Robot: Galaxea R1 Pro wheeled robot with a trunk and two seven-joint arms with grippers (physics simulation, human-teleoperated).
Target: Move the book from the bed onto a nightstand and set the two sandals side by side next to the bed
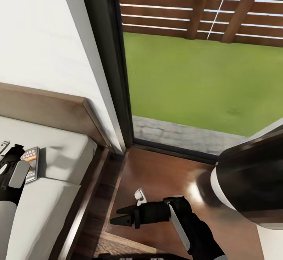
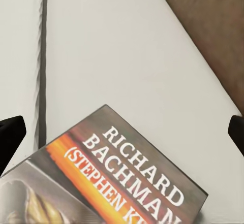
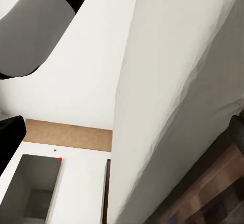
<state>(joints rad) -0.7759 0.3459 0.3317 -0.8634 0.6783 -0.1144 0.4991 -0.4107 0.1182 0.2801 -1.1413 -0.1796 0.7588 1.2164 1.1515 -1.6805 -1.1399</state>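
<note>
The book [image 1: 30, 164], with a dark cover, white "RICHARD BACHMAN" lettering and an orange band, lies flat on the bed's pale mattress [image 1: 59, 150] near the headboard [image 1: 47, 108]. My left gripper [image 1: 13, 152] hovers just beside it. In the left wrist view the book [image 2: 119, 178] lies below the left gripper [image 2: 122, 132], whose black fingertips [image 2: 10, 137] stand wide apart, open and empty. My right gripper [image 1: 120, 215] is open over the glossy brown nightstand [image 1: 157, 173], holding nothing. The sandals are out of view.
A black-shaded lamp [image 1: 251, 173] stands on the nightstand's right part, close to my right arm. A dark-framed window [image 1: 114, 75] rises behind, with lawn and a wooden fence outside. A narrow strip of plank floor [image 1: 96, 213] separates bed and nightstand.
</note>
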